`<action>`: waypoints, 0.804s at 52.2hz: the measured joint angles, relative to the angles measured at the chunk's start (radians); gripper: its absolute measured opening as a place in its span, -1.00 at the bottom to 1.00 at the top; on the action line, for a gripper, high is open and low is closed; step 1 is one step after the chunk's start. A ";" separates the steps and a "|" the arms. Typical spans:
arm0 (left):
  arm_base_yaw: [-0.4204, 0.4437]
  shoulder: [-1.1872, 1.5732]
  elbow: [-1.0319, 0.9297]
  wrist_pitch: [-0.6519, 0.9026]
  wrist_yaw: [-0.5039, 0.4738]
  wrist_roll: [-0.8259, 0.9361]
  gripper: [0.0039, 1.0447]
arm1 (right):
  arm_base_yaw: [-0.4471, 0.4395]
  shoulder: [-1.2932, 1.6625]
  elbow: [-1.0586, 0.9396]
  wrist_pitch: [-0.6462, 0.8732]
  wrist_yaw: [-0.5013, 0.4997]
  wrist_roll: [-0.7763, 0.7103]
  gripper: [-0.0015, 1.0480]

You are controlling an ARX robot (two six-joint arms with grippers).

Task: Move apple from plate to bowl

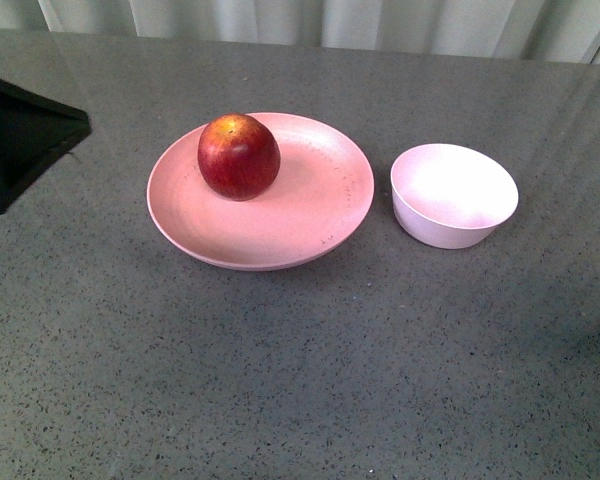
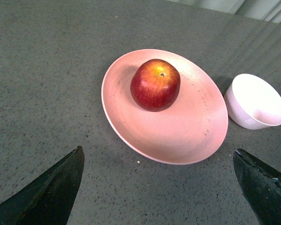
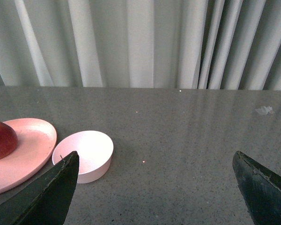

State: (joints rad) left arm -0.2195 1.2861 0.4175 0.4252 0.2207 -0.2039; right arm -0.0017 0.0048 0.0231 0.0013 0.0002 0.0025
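Visibly, the left end effector (image 2: 158, 151) gapes toward apple (image 2: 155, 84).

The plate (image 1: 280, 228) is set on the surface (image 1: 280, 390), a little left of the middle as seen from the front. The apple (image 1: 238, 157) is carried on the plate, toward its far left part. The bowl (image 1: 448, 228) is placed just beside the plate on the right, separated from it by a narrow gap. A curtain (image 1: 280, 20) is hung behind the surface's far edge.
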 joint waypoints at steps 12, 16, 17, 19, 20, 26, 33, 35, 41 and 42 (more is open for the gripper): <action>-0.087 0.234 0.124 0.059 -0.043 0.000 0.83 | 0.000 0.000 0.000 0.000 0.000 0.000 0.83; -0.113 0.309 0.171 0.068 -0.058 0.001 0.83 | 0.000 0.000 0.000 0.000 0.000 0.000 0.83; -0.121 0.334 0.186 0.069 -0.063 0.001 0.83 | 0.000 0.000 0.000 0.000 0.000 0.000 0.83; -0.128 0.365 0.207 0.071 -0.066 0.004 0.83 | 0.000 0.000 0.000 0.000 0.000 0.000 0.83; -0.132 0.388 0.221 0.071 -0.068 0.004 0.83 | 0.000 0.000 0.000 0.000 0.000 0.000 0.83; -0.143 0.467 0.288 0.070 -0.084 0.016 0.83 | 0.000 0.000 0.000 0.000 0.000 0.000 0.83; -0.143 0.543 0.382 0.046 -0.097 0.032 0.83 | 0.000 0.000 0.000 0.000 0.000 0.000 0.83; -0.143 0.563 0.407 0.039 -0.099 0.039 0.83 | 0.000 0.000 0.000 0.000 0.000 0.000 0.83; -0.142 0.620 0.481 0.018 -0.105 0.055 0.83 | 0.000 0.000 0.000 0.000 0.000 0.000 0.83; -0.142 0.624 0.488 0.016 -0.106 0.055 0.83 | 0.000 0.000 0.000 0.000 0.000 0.000 0.83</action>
State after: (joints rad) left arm -0.3618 1.9102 0.9051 0.4416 0.1146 -0.1490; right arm -0.0017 0.0051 0.0231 0.0013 -0.0002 0.0025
